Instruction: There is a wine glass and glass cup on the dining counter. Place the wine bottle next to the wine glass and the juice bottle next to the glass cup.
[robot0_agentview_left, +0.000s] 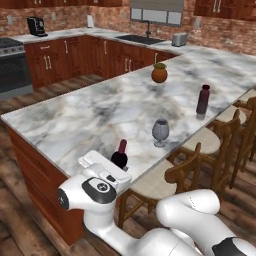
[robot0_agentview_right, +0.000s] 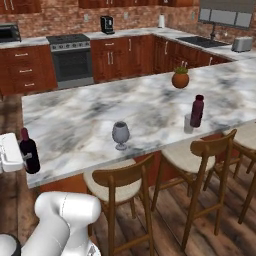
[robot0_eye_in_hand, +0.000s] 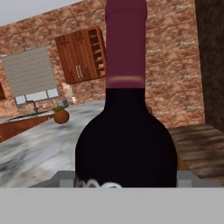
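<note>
Hand view shows the tool (robot0_agentview_right: 22, 156) clenched around the wine bottle (robot0_eye_in_hand: 126, 144), upright at the tabletop's (robot0_agentview_left: 95, 115) near corner. Farther along stands the wine glass (robot0_agentview_left: 160, 131); beyond it the juice bottle (robot0_agentview_right: 197, 110) beside the glass cup (robot0_agentview_right: 188, 124).

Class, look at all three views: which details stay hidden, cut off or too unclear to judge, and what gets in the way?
- Pincer: whether it clamps the wine bottle; the white hand mostly covers it in both base views, and the bottle blocks the hand view.
- Wine bottle label: cut off by the lower edge of the hand view.
- Glass cup: see-through, slightly in front of the juice bottle in the right base view.
</note>
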